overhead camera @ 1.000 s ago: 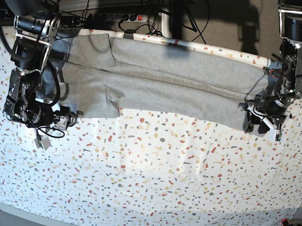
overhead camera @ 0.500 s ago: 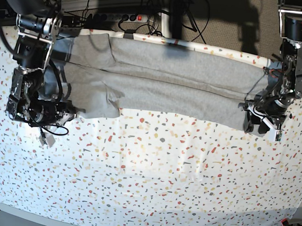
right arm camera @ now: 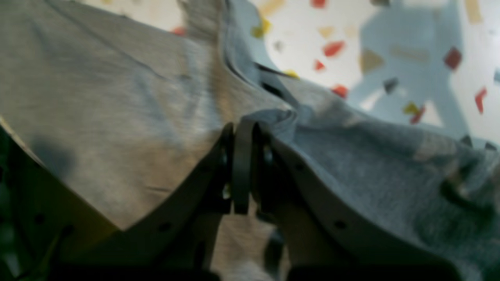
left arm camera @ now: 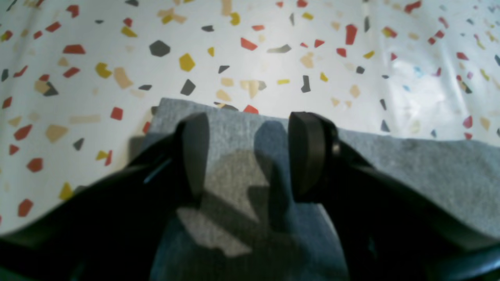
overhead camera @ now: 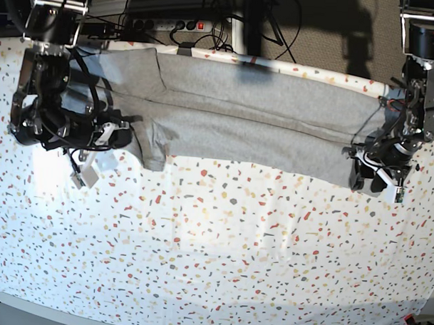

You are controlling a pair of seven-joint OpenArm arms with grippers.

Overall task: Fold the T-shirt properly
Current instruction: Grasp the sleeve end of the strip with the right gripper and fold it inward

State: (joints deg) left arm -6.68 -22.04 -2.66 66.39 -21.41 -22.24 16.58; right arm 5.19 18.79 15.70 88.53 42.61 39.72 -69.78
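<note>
T-shirt [overhead camera: 240, 124]: grey, it lay as a long folded band across the upper part of the base view, from the upper left to the right edge. Only the plain side showed; I could read no letters.
Table cover [overhead camera: 214, 255]: white with small red, yellow and grey specks; the lower half of the base view showed only this cloth.
Right gripper [overhead camera: 122, 134]: at the left of the base view, on the lower left end of the shirt. In the right wrist view the right gripper [right arm camera: 244, 134] had its jaws pressed together on a bunched fold of the grey cloth, and the cloth rose to the jaws there. That view was blurred.
Shirt near the right gripper: the fabric [right arm camera: 117, 97] filled the left and lower right of the right wrist view, with the speckled cover at the upper right.
Left gripper [overhead camera: 377, 179]: at the right edge of the base view, over the right end of the shirt. In the left wrist view the left gripper [left arm camera: 248, 152] stood with its jaws wide apart, and the grey cloth [left arm camera: 410, 168] lay flat under and between them.
Fingers [left arm camera: 306, 152]: dark, each one over the shirt's corner near its edge; whether they touched the cloth I could not tell.
Cables and power strip [overhead camera: 172, 23]: behind the table, at the top of the base view.
</note>
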